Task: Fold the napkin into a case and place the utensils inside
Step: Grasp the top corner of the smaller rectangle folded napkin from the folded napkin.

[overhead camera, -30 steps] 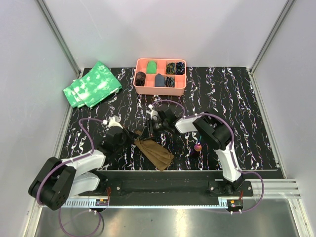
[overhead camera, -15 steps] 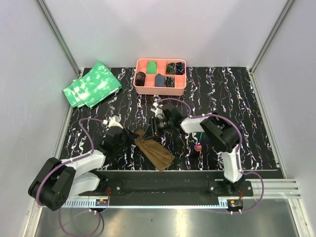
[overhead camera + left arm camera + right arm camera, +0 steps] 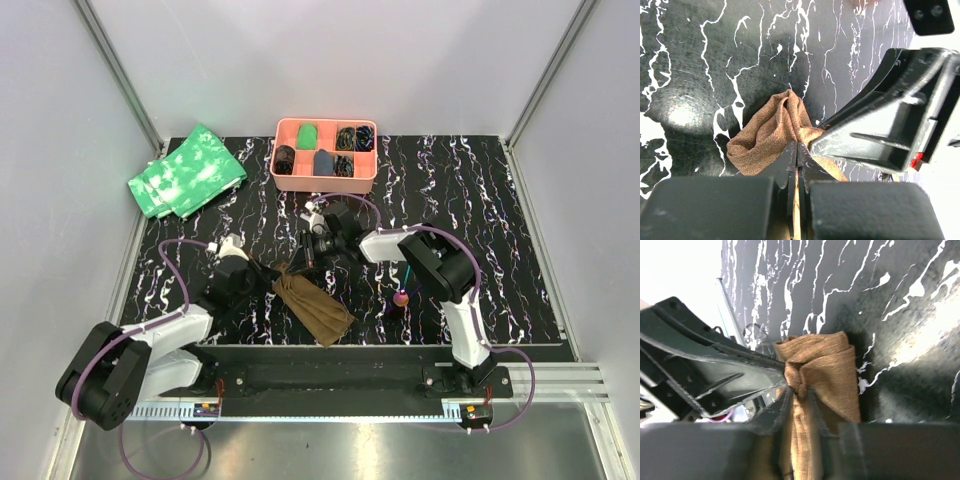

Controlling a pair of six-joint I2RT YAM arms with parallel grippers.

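The brown napkin (image 3: pixel 316 310) lies as a rumpled, partly folded strip near the table's front edge. Its far-left end is bunched and lifted. My left gripper (image 3: pixel 796 145) is shut on a thin layer of that end (image 3: pixel 765 135), coming in from the left (image 3: pixel 268 276). My right gripper (image 3: pixel 800 390) is shut on a knotted bunch of the same cloth (image 3: pixel 832 365), reaching in from the right (image 3: pixel 304 262). The two sets of fingers almost touch. One utensil (image 3: pixel 400 297) with a pink-red rounded end lies beside the right arm.
A pink compartment tray (image 3: pixel 325 183) with dark and green items stands at the back centre. Green white-mottled cloths (image 3: pixel 188 170) lie at the back left. Both arms crowd the napkin's left end.
The right gripper drew back a little with wider jaws, then came in again and closed on the napkin's bunched end. The left gripper kept its hold and place.
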